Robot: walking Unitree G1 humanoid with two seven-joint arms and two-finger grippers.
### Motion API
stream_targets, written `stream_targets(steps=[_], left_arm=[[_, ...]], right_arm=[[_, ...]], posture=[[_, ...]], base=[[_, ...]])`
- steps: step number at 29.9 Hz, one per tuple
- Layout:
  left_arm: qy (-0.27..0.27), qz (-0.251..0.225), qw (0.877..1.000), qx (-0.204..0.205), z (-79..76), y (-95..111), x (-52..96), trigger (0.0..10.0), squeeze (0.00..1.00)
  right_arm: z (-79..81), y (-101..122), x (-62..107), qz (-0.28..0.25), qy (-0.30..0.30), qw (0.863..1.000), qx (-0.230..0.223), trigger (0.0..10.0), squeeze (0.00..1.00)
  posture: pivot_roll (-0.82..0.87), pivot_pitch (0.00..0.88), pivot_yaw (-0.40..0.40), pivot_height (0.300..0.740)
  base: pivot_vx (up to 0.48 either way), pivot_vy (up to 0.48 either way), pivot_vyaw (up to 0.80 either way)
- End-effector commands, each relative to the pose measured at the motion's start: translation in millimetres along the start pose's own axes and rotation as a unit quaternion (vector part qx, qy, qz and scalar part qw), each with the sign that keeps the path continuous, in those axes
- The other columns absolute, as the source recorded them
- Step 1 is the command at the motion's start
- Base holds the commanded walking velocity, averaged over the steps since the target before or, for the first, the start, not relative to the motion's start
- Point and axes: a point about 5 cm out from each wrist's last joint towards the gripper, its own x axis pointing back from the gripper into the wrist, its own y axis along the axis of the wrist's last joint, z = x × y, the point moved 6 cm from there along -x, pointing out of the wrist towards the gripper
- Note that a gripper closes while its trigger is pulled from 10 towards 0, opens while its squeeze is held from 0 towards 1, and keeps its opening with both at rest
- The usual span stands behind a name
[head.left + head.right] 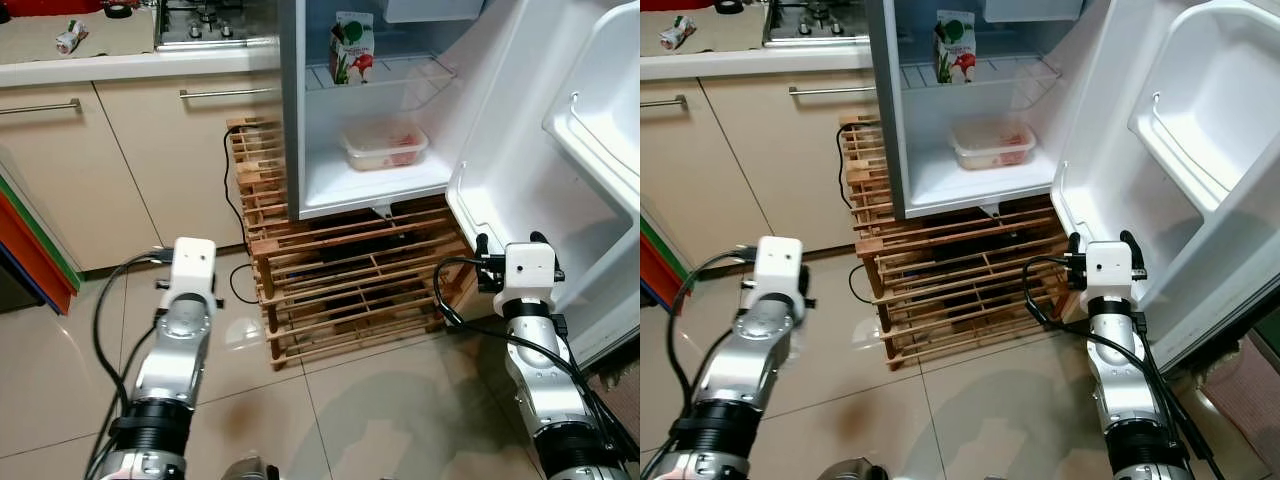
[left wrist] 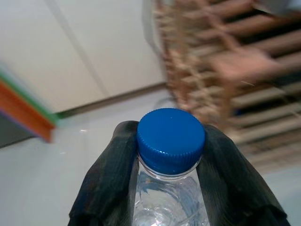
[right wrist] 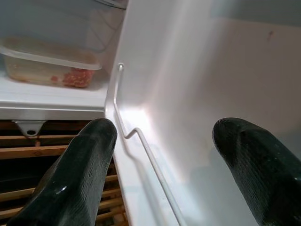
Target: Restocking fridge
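A small fridge (image 1: 300,100) stands open on stacked wooden pallets (image 1: 340,270) over a glossy tiled floor (image 1: 380,400), beside cream kitchen cabinets (image 1: 130,150). Inside are a juice carton (image 1: 351,47) and a plastic food container (image 1: 385,145). The left gripper (image 2: 169,188) pinches a blue-capped water bottle (image 2: 170,141) low by the pallets. The right gripper (image 3: 160,155), fingers spread, faces the fridge door (image 1: 560,150).
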Motion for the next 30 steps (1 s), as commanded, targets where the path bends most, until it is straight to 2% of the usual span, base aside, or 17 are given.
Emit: stream_targets(steps=[1, 7, 13, 18, 22, 24, 30], left_arm=[[-0.024, 0.004, 1.000, -0.001, -9.1, 6.3, -1.5, 10.0, 0.00], [-0.023, 0.038, 0.999, 0.008, -6.5, -4.3, -2.8, 10.0, 0.00], [-0.030, 0.041, 0.999, 0.008, -8.4, -3.8, -2.5, 10.0, 0.00], [-0.040, 0.043, 0.998, 0.014, -14.0, -0.4, -2.5, 10.0, 0.00], [-0.041, 0.044, 0.998, 0.015, -14.4, -0.1, -2.5, 10.0, 0.00], [-0.042, 0.044, 0.998, 0.016, -15.0, 0.3, -2.4, 10.0, 0.00], [-0.044, 0.039, 0.998, 0.019, -15.6, 3.6, -2.4, 10.0, 0.00]], right_arm=[[-7.4, 2.0, -3.3, -0.003, -0.015, 1.000, 0.002, 10.0, 0.00], [-13.4, -0.2, -4.7, 0.001, -0.029, 0.999, 0.012, 10.0, 0.00], [-16.2, -0.9, -5.0, 0.000, -0.028, 0.999, 0.018, 10.0, 0.00], [-36.6, -10.1, -4.8, 0.018, -0.069, 0.996, 0.058, 10.0, 0.00], [-42.3, -11.9, -5.0, 0.022, -0.076, 0.995, 0.063, 10.0, 0.00], [-52.9, -13.0, -6.6, 0.025, -0.087, 0.993, 0.072, 10.0, 0.00], [-57.7, -11.4, -10.0, 0.023, -0.095, 0.992, 0.085, 10.0, 0.00]], posture=[[-0.03, 0.000, -0.003, 0.740], [-0.03, 0.000, -0.001, 0.740], [-0.03, 0.000, 0.000, 0.740], [-0.03, 0.000, 0.002, 0.740], [-0.03, 0.000, 0.003, 0.740], [-0.03, 0.000, 0.003, 0.740], [-0.03, 0.000, 0.003, 0.740]], base=[[0.000, 0.000, 0.00], [0.000, 0.000, 0.00], [0.000, 0.000, 0.00], [0.000, 0.000, 0.00], [0.000, 0.000, 0.00], [0.000, 0.000, 0.00], [0.000, 0.000, 0.00]])
